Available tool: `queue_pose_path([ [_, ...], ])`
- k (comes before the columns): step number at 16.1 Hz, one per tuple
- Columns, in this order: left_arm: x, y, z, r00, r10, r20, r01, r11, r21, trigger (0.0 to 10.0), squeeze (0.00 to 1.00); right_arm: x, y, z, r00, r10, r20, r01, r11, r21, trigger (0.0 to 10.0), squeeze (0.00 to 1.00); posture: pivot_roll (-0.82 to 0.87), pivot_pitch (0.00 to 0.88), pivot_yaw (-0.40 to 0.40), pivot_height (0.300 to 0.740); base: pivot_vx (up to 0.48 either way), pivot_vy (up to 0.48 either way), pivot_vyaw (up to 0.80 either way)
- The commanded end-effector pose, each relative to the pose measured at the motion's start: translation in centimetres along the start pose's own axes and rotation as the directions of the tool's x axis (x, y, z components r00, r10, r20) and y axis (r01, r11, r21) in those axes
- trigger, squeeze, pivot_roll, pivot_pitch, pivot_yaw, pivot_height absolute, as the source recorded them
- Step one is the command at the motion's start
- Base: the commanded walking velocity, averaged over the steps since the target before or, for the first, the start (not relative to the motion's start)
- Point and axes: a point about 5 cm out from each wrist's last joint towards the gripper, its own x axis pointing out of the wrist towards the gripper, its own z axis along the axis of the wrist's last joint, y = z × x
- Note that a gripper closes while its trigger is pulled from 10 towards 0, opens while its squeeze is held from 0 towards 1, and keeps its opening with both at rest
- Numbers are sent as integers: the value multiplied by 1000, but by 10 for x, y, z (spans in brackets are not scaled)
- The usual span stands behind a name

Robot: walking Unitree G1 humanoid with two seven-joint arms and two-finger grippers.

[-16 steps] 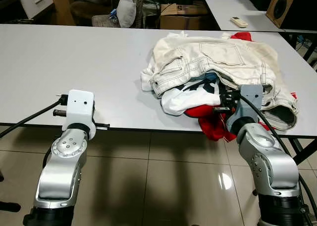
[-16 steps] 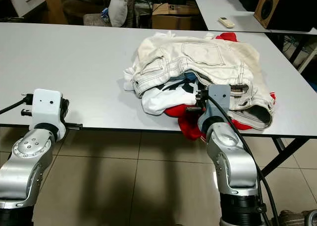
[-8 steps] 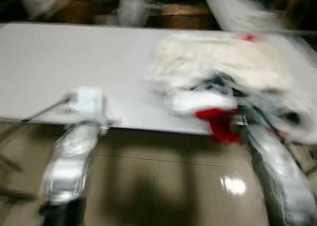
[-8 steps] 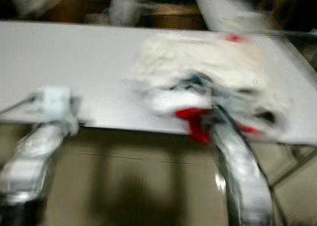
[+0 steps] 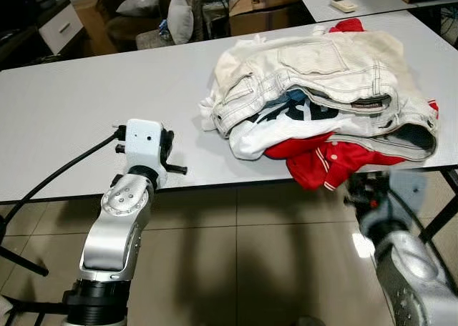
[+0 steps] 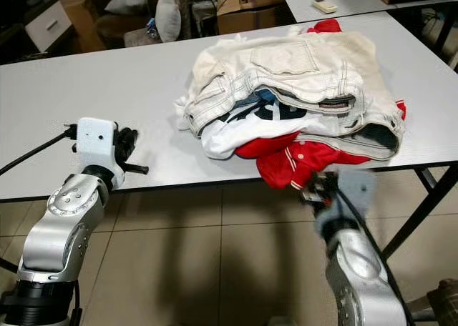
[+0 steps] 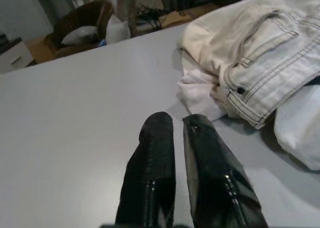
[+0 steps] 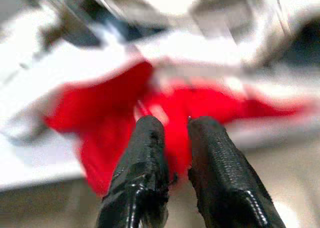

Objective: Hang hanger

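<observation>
A heap of clothes lies on the right part of the grey table: cream jeans on top, a white printed shirt under them, and a red jacket hanging over the front edge. My left gripper is shut and empty, low over the table near its front edge, left of the heap. My right gripper is shut and empty. It is blurred, in front of the table's front edge, pointing at the hanging red jacket.
A second table at the back right holds a remote control. Behind the table are a cardboard box, a chair with cushions and a white drawer unit. A black table leg stands at the right. Tiled floor lies below.
The camera has shifted. My right gripper has come away from the heap and now sits lower, in front of the table edge. My left gripper has moved forward over the table.
</observation>
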Motion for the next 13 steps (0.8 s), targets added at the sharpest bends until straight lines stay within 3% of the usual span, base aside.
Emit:
queue_pose_path([
  [1,-4,8,-6,999,48,-17,-48,999,-17,10000,1000,3,16,19,991,117,71,-114,992,-47,10000,1000,-148,57,106,740,0,0,0],
  [3,-21,14,-10,993,114,-12,-114,993,-17,10000,1000,16,32,46,959,247,136,-224,960,-165,10000,1000,-126,59,34,740,0,0,0],
  [4,-24,15,-10,992,123,-5,-123,992,-11,10000,1000,19,34,48,954,260,145,-234,956,-178,10000,1000,-119,60,17,740,0,0,0],
  [6,-31,14,-4,991,129,39,-130,991,35,10000,1000,23,35,43,945,295,141,-269,946,-179,10000,1000,-101,63,-12,740,0,0,0],
  [7,-34,12,0,990,126,66,-129,990,56,10000,1000,24,36,33,942,316,112,-305,947,-105,10000,1000,-85,70,-21,740,0,0,0],
  [8,-36,12,2,989,125,75,-130,990,61,10000,1000,24,34,30,947,305,103,-296,951,-95,10000,1000,-82,71,-20,740,0,0,0],
  [9,-37,12,1,990,123,69,-127,990,61,10000,1000,26,32,30,951,272,150,-251,957,-147,10000,1000,-76,70,-9,740,0,0,0],
  [10,-36,13,1,990,124,67,-128,990,60,10000,1000,27,30,27,958,255,135,-235,961,-143,10000,1000,-74,71,-7,740,0,0,0],
  [11,-35,14,1,989,131,64,-134,990,53,10000,1000,30,27,16,971,226,80,-214,967,-135,10000,1000,-66,73,6,740,0,0,788],
  [13,-35,18,0,985,164,61,-166,985,41,10000,1000,28,33,12,961,268,71,-258,958,-125,10000,1000,-62,88,-11,740,0,0,800],
])
